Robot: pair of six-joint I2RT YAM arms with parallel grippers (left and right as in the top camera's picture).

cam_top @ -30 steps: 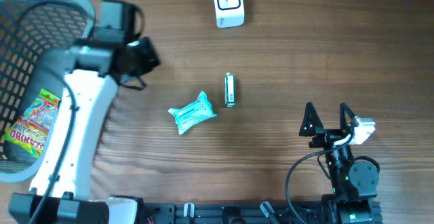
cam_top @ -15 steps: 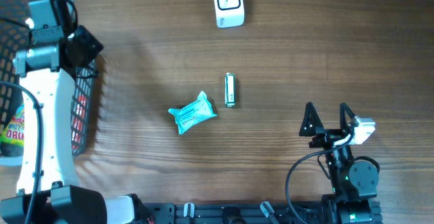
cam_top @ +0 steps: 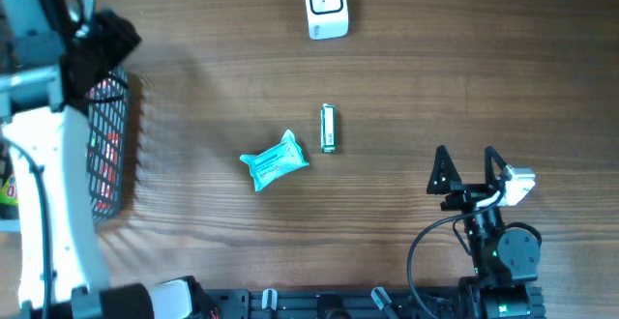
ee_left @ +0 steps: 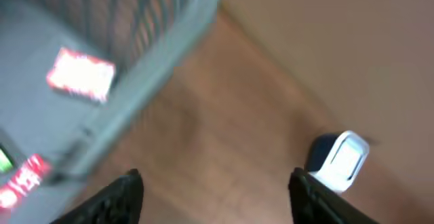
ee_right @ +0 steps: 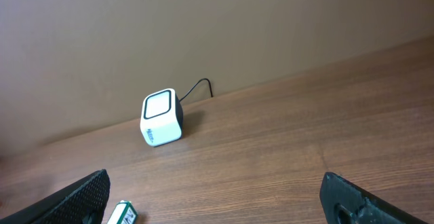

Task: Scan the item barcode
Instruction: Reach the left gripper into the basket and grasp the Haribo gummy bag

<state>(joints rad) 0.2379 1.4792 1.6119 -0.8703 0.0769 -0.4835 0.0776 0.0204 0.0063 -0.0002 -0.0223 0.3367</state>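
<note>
1. Left gripper (ee_left: 215,183): its black fingers are seen apart in the wrist view, with nothing between them. It is held above the rim of the grey plastic mesh basket (ee_left: 159,64) at the table's left edge.
2. Inside that basket a red-and-white packet (ee_left: 81,75) is seen lying. It is blurred, and no label can be read.
3. Right gripper (cam_top: 466,161): its jaws are spread wide and empty, near the front-right corner of the brown wooden table (cam_top: 455,58).
4. A teal crinkled plastic packet (cam_top: 275,159) is noted lying flat near the table's middle, well apart from both grippers.
5. A slim green-and-white stick-shaped item (cam_top: 328,129) is seen just beside the teal packet, toward the far edge, not touching it.
6. A white cube-shaped barcode scanner (cam_top: 325,5) is placed at the middle of the far edge.
</note>
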